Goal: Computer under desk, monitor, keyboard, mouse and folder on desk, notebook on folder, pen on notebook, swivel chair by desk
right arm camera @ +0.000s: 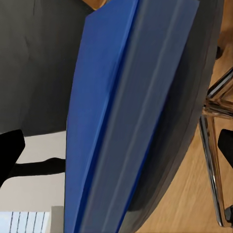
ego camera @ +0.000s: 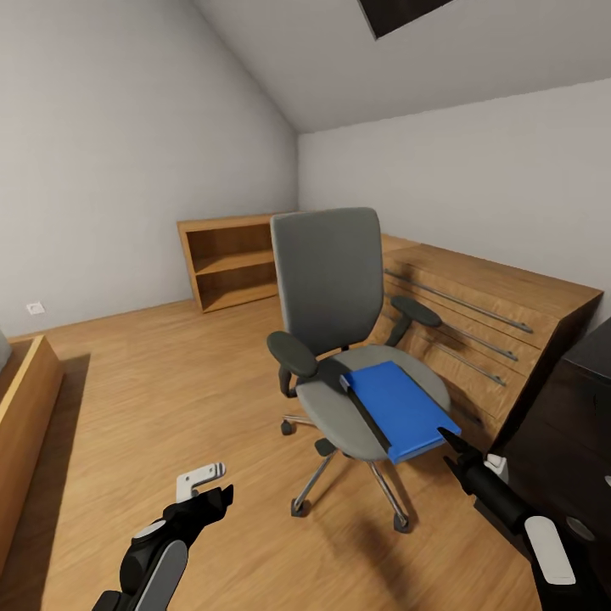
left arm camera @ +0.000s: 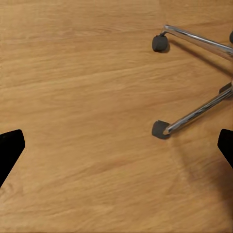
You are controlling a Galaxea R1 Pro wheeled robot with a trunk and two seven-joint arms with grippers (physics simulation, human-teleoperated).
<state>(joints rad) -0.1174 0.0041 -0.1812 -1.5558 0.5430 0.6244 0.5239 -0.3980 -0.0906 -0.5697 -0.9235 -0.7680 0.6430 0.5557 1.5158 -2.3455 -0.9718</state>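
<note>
An attic bedroom with sloped pale grey walls and a light wood plank floor (ego camera: 153, 399) spreads across the head view, a dark skylight at the top edge. Centre-right of the frame, the blue folder (ego camera: 400, 406) lies flat on the seat of the swivel chair (ego camera: 331, 280), its near corner jutting past the seat's front edge, which leaves an overhang that an end effector could get under or around. A dark strip, perhaps its spine, runs along the folder's left side.

The right end effector (ego camera: 450, 440) sits at the lower right of the frame, its dark tip just beside that overhanging corner; its wrist camera looks along the folder's edge at close range, with the two fingers spread wide at either side of the picture, so it is released and grasping nothing. It seems lined up for taking the folder off the seat.

The left end effector (ego camera: 208, 490) hangs low at the lower left, over bare floor near the chair's chrome base (left arm camera: 194, 114), fingers likewise apart and empty.

Behind the chair stand an oak dresser (ego camera: 492, 322) and an open shelf unit (ego camera: 225, 259); a black tabletop edge (ego camera: 594, 348) shows at far right.
</note>
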